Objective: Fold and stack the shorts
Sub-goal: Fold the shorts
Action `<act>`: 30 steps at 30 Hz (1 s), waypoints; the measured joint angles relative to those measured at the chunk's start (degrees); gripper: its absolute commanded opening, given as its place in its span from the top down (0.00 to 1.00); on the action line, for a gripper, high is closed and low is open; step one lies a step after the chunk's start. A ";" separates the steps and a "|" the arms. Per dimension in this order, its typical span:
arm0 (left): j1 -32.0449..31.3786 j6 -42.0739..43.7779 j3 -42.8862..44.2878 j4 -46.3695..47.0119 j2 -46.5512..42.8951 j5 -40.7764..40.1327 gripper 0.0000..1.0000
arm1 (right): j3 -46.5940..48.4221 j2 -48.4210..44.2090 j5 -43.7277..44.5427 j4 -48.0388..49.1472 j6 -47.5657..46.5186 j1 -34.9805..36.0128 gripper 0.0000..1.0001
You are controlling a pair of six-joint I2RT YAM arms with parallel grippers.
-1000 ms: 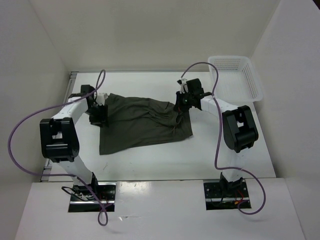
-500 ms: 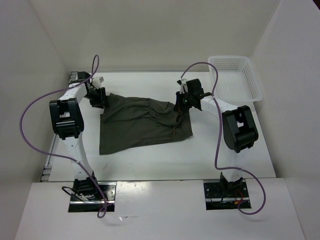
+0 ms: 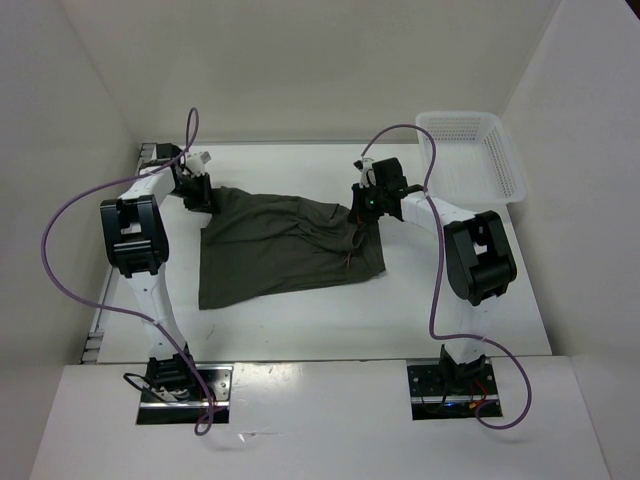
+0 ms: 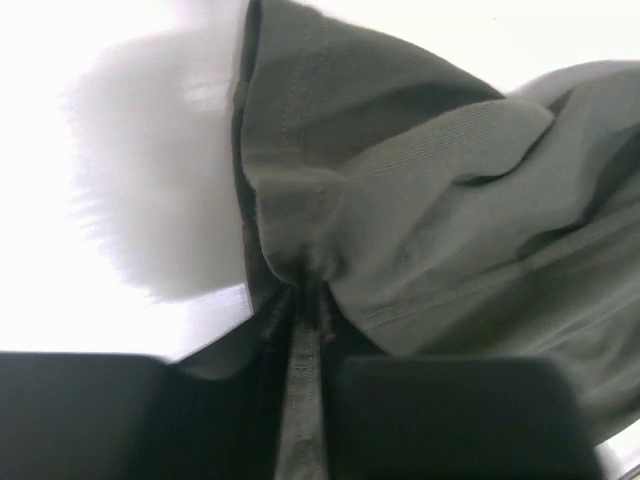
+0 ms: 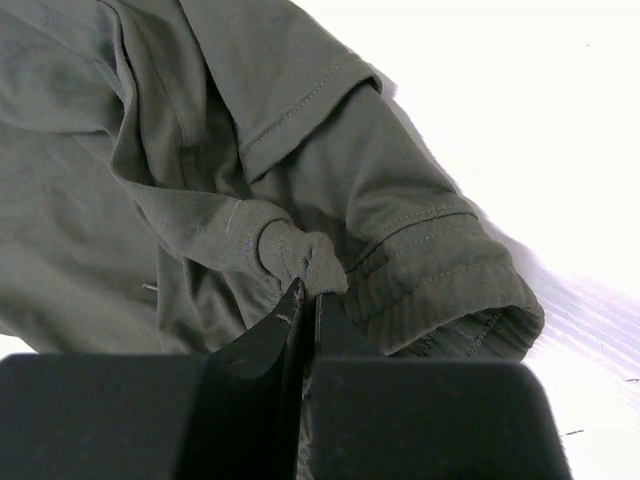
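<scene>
Two claws, and both are clamped on cloth from where I'm sitting. The shorts (image 3: 285, 250) are lying spread out and wrinkly in the middle of the bench (image 3: 300, 325), between the two arms, with the near left corner sticking out toward me and the drawstring end over on the right. My left claw (image 3: 203, 194) is down at the far left corner of the fabric. The left wrist cam shows a little bunched knob of olive cloth pinched right at the tips, with a thin strip of it running back between the jaws, so that one is gripping the shorts. My right claw (image 3: 361, 213) is at the far right corner by the ribbed waistband. The right wrist cam shows the jaws squeezed tight together on a small nub of fabric, with the waistband rolled up just beside it on the right. Most of the garment looks flat on the bench, but creased across the body as well as where the corners are pinched. The white mesh basket (image 3: 478, 150) sits in the far right corner, well apart from the shorts.
</scene>
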 measured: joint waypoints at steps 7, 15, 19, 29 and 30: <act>0.02 0.00 0.00 0.61 -0.68 0.50 1.00 | 0.52 -0.02 1.62 -0.26 0.20 0.00 1.00; 1.99 0.00 12.81 -5.64 -4.92 3.34 1.00 | 5.77 -0.98 1.73 0.63 4.09 -3.56 1.00; 4.11 -0.13 19.15 -8.02 -9.90 6.56 1.00 | 7.52 -2.47 -0.63 2.84 6.71 -8.07 1.00; 4.85 0.07 -8.83 -11.96 -29.86 6.64 1.00 | -0.59 -14.40 -6.86 5.90 5.81 -8.81 1.00; 4.90 0.04 -12.87 -12.24 -30.45 6.21 1.00 | -2.64 -15.61 -7.50 6.25 5.79 -8.81 1.00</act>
